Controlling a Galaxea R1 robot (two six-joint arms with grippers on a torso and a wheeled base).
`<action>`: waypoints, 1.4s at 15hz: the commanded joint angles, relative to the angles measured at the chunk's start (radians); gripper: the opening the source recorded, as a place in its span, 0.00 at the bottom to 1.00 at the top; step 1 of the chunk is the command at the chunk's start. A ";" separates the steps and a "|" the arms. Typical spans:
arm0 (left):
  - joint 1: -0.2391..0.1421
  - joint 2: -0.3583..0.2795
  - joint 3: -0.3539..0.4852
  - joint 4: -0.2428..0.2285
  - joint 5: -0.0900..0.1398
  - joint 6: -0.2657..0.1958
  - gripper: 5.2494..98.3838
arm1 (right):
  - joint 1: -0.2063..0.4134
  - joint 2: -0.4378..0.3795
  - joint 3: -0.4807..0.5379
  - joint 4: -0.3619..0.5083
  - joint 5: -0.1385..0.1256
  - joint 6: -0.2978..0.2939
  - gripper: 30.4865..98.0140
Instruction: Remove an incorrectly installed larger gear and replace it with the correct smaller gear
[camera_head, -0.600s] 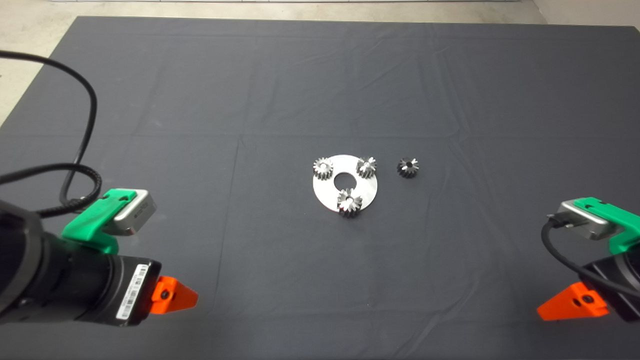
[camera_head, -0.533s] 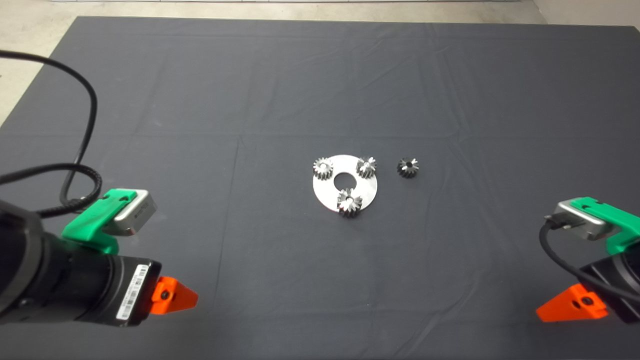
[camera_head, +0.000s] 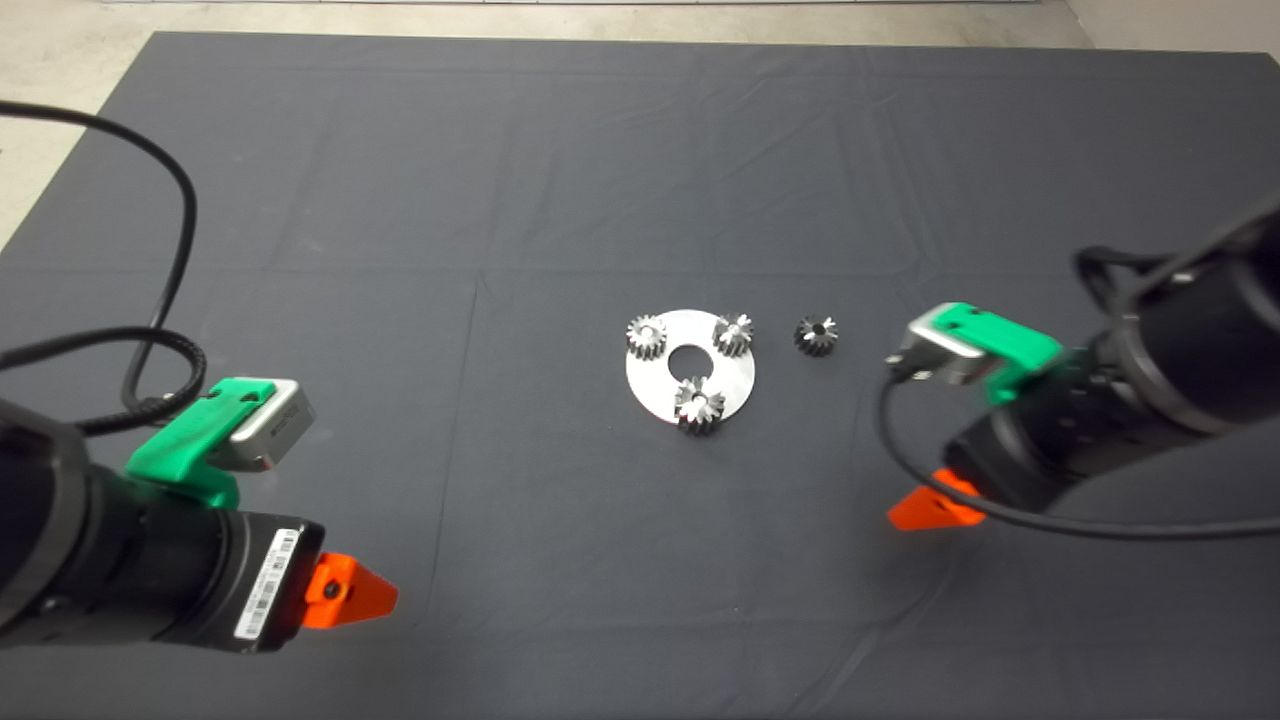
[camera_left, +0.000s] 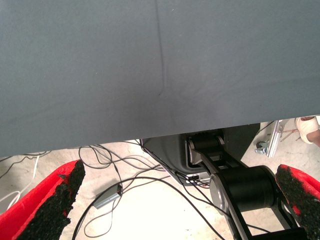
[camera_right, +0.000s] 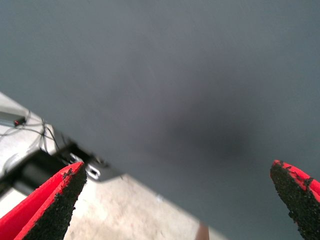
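Right gripper (camera_head: 925, 510) spread wide, empty, held above dark mat (camera_head: 560, 160) near smaller gear (camera_head: 816, 335), left gripper (camera_head: 350, 592) wide, empty, parked at worktop edge, cabled floor (camera_left: 145, 205) beyond.

The right gripper (camera_head: 925, 510) hangs over the mat (camera_head: 400, 200), and the smaller gear (camera_head: 816, 335) lies beyond it and to its left, just beside the round plate (camera_head: 735, 375). On that plate sit three gears (the larger gear (camera_head: 699, 404) nearest the claw's side, two small gears (camera_head: 647, 336) behind). The left gripper (camera_head: 350, 592) waits well apart, across the plate.
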 joint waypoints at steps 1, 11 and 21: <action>-0.013 -0.003 0.017 -0.016 0.008 -0.012 0.99 | -0.084 0.168 -0.167 -0.208 -0.008 -0.033 0.98; -0.013 -0.001 0.017 -0.016 0.011 -0.015 0.99 | -0.233 0.298 -0.300 -0.512 -0.010 -0.156 0.98; -0.013 0.002 0.017 -0.016 0.008 -0.015 0.99 | -0.310 0.286 -0.320 -0.658 -0.011 -0.171 0.98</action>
